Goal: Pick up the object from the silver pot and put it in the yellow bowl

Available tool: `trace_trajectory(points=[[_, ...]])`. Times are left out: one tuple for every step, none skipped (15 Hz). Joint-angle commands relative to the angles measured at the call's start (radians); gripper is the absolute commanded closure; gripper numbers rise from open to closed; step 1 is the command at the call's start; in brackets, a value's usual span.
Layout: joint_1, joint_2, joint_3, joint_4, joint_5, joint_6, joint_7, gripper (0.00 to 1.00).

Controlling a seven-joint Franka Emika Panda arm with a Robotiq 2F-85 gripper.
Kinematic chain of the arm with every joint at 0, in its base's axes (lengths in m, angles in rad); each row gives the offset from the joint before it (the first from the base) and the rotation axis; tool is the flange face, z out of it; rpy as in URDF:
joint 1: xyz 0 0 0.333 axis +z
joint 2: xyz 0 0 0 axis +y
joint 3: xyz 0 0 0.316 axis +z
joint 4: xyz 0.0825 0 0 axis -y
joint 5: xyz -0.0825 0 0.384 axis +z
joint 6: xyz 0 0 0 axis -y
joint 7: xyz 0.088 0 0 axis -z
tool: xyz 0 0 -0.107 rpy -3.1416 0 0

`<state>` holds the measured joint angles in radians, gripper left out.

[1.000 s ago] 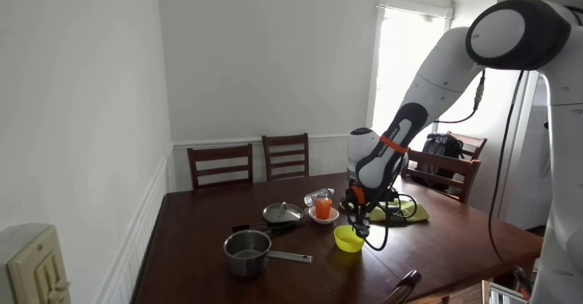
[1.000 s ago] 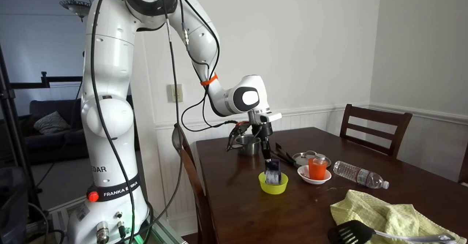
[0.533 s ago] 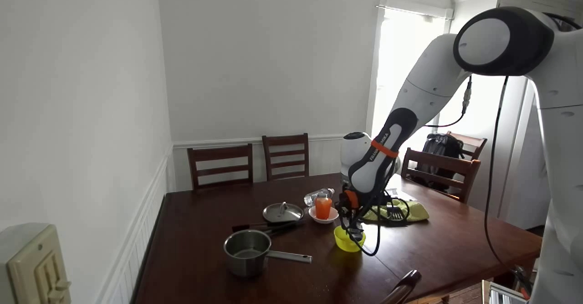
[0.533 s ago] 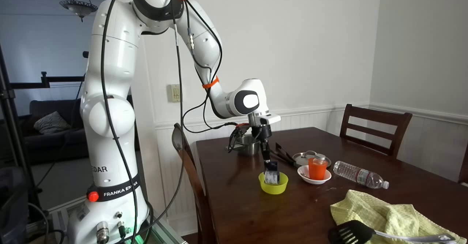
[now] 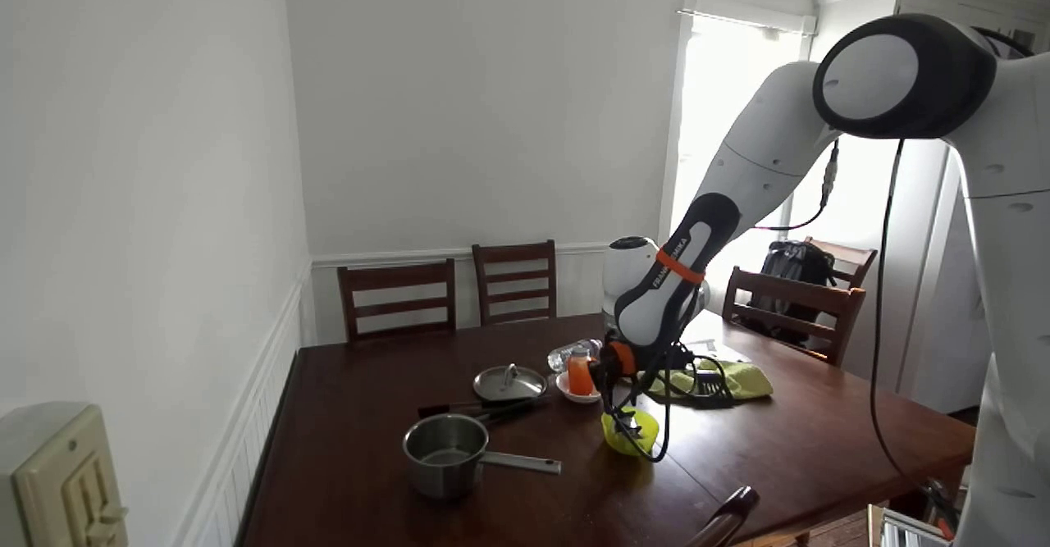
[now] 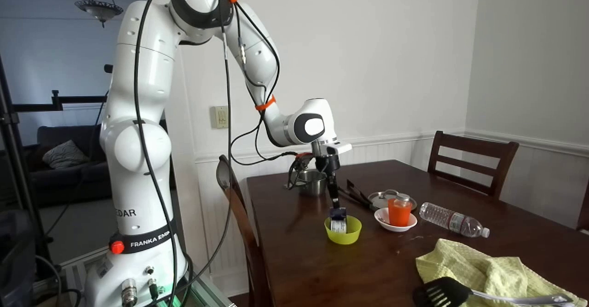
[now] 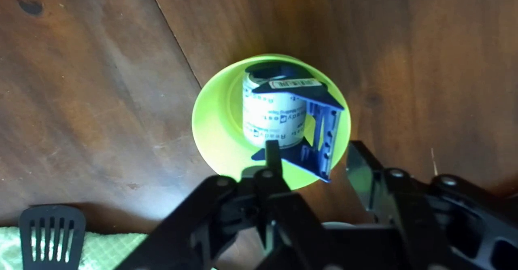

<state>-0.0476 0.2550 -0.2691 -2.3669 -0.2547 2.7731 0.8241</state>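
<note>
A blue tape dispenser with a white roll sits inside the yellow bowl in the wrist view, its blue frame leaning on the bowl's right side. It also shows in an exterior view, in the bowl. My gripper is open, its fingers apart with the dispenser's lower corner near the gap. In an exterior view the gripper points down just above the dispenser. The silver pot stands to the bowl's left; no object shows inside it. It also shows behind the gripper.
A white dish with an orange container, a silver lid and dark-handled utensils lie near the bowl. A plastic bottle, yellow cloth and black slotted spatula lie farther off. Chairs surround the table.
The gripper has moved sideways over the bowl, towards the pot's side. The tape dispenser has been let go and now rests inside the bowl, with the fingers open.
</note>
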Motion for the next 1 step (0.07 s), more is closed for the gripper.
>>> trace_trajectory(points=[[0.028, -0.019, -0.023, -0.003, -0.016, 0.031, -0.010, 0.40]])
